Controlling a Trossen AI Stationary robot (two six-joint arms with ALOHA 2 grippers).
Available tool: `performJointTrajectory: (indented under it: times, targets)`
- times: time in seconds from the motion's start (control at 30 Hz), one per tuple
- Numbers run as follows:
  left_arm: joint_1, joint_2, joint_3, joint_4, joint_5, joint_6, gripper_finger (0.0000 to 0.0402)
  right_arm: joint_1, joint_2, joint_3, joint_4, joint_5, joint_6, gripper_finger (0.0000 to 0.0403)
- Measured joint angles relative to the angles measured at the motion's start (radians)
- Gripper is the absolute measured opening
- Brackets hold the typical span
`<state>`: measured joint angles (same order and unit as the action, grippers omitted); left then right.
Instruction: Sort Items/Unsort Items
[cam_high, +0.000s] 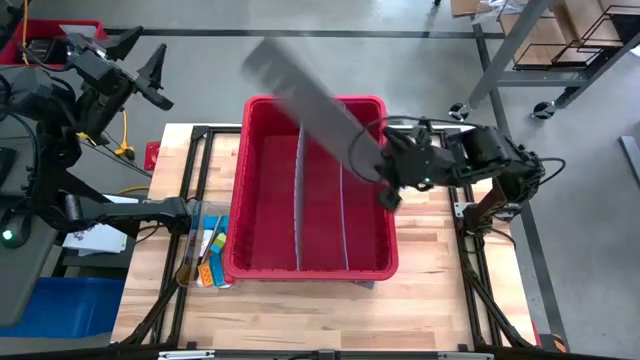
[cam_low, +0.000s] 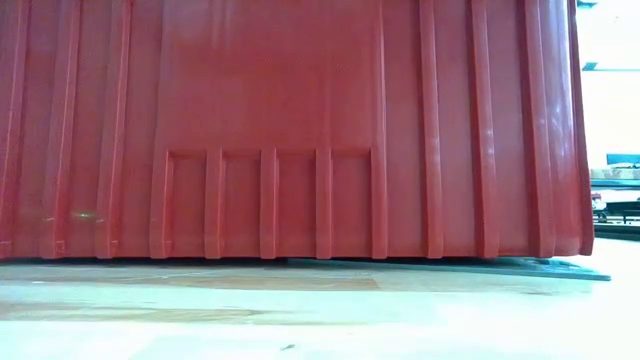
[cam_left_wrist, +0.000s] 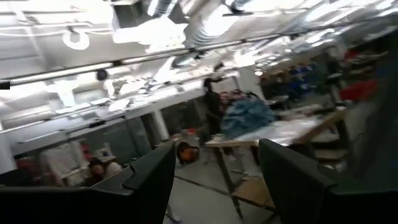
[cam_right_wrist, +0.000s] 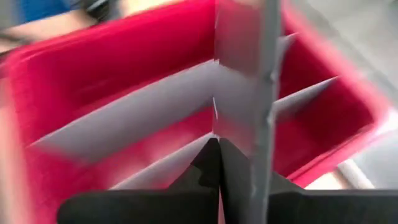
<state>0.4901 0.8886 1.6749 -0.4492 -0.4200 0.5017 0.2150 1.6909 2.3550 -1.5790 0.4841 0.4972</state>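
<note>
My right gripper (cam_high: 388, 196) sits over the right side of the red bin (cam_high: 312, 268), its fingers pinched tight on a long grey divider panel (cam_high: 305, 95). From the gripper the panel slants up and away toward the bin's far left corner, lifted out above the rim and blurred. In my right wrist view its thin edge stands upright just past my closed fingers, crossing the two grey dividers (cam_right_wrist: 130, 115) seated in the bin. Those two run front to back, splitting the bin into three long lanes, and I see nothing lying in any of them.

The small items (cam_high: 205, 255) are outside the bin, against its left wall near the front corner. They lie in a clear tray on the wooden table (cam_high: 430, 300): orange, blue and yellow pieces, too small for me to tell apart further. Their row runs roughly front to back, alongside the bin wall.

My left gripper (cam_high: 135, 62) is raised high beyond the table's far left corner, fingers spread wide and holding nothing, facing out into the room rather than down.

The items lie on the left side, so my left arm is the nearer one. My right would have to reach across the whole bin with the panel in its grip. I judge the panel must be put down somewhere first, or the left arm brought down and forward to the tray.
</note>
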Motion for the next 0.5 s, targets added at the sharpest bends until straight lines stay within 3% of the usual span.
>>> performJointTrajectory:
  times: [0.27,0.4,0.5]
  targets:
    - [-0.014,0.047,0.03,-0.4,0.263,-0.341,0.0227,0.035,-0.017,0.0,0.008,-0.275,0.023,0.0]
    - [-0.014,0.065,0.032,-0.484,0.473,-0.486,0.0227,0.034,-0.017,0.0,0.008,-0.392,0.02,0.0]
    - [-0.014,0.058,0.034,-0.514,0.552,-0.557,0.0227,0.035,-0.017,0.0,0.008,-0.452,-0.011,0.0]
